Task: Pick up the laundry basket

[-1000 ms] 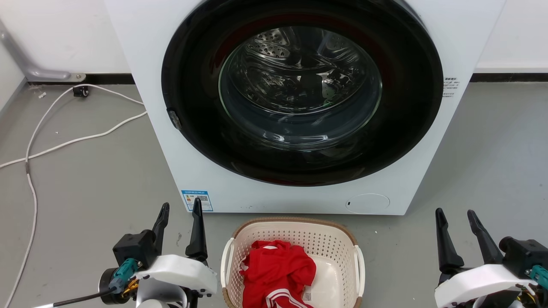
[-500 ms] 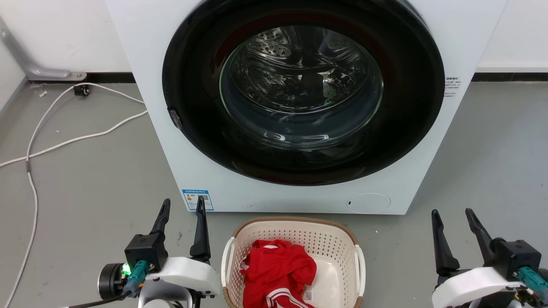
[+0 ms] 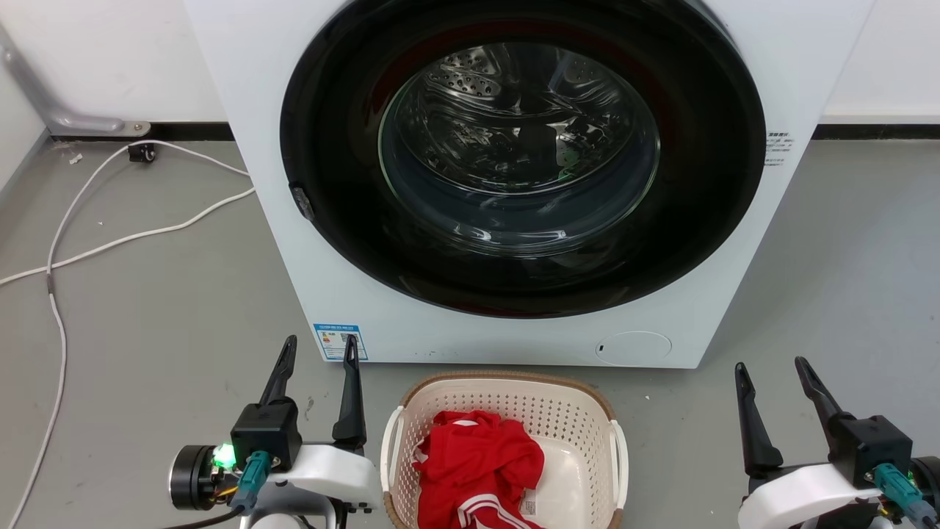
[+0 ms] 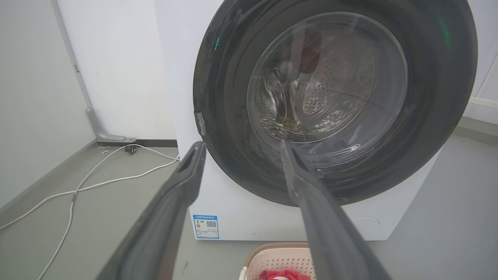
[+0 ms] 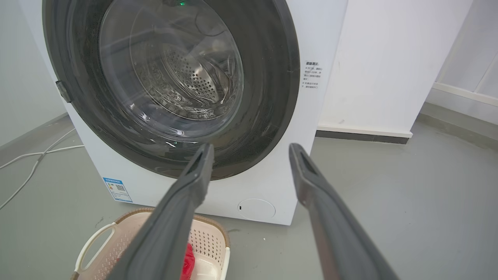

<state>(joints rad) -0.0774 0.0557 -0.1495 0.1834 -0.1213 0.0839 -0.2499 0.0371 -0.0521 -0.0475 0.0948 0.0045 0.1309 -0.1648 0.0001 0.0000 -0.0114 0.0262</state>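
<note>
laundry basket [image 3: 514, 411] — on floor [image 3: 147, 308], w/ red garment [image 3: 477, 463]

Cream laundry basket [image 3: 507, 411] upright on floor [image 3: 161, 308]

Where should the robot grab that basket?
Take the laundry basket by its white side handles: left handle with the left claw, right handle with the right claw, each coming from outside. They bow off the walls, leaving gaps, and the basket stands level between the open claws.
</note>
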